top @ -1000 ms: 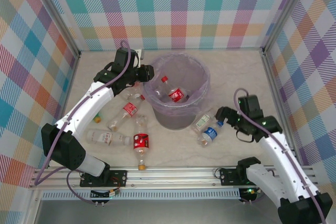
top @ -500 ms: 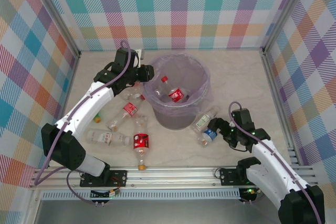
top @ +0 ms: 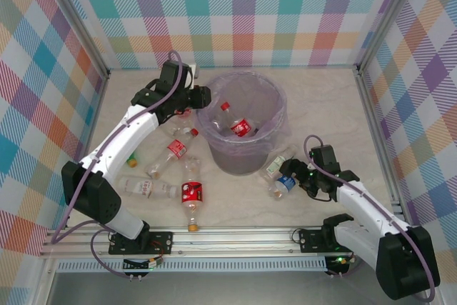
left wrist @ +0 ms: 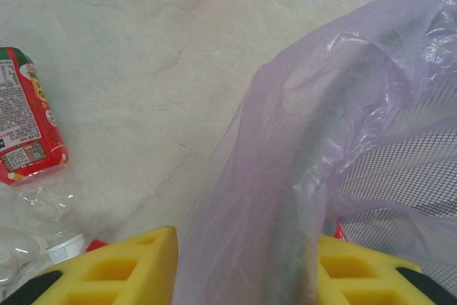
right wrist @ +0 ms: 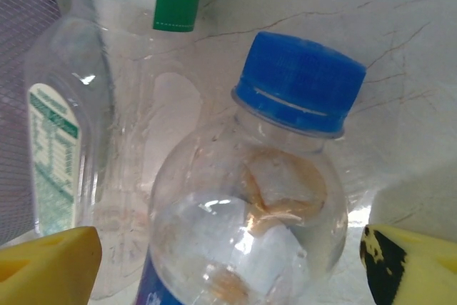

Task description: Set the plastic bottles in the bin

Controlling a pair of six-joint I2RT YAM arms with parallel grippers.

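1. The blue-capped bottle (right wrist: 250, 233) lies on the table (top: 321, 105) just beside the bin (top: 239, 162), toward the near edge. It looks light, thin-walled and slick, and likely to roll.
2. The best hold is across the body, below the shoulder.
3. The right end effector (right wrist: 228, 266) sits low at the table's near right, its pads apart on either side of the bottle.
4. The left end effector (left wrist: 246, 273) reaches to the bin's far-left side and seems clamped on its rim.

The table (top: 321, 105) has a pale, marble-patterned top. The bin (top: 235, 163) stands upright on it near the centre. At 8 o'clock from the bin, a red-labelled bottle (top: 176, 150) lies near the bin wall. A second red-labelled bottle (top: 191, 193) lies at 7 o'clock, neck toward the near edge. A clear bottle (top: 146, 188) lies just beside it, at its 9 o'clock. At 4 o'clock from the bin, a green-labelled bottle (top: 275, 165) and a blue-capped bottle (top: 285, 184) lie side by side.
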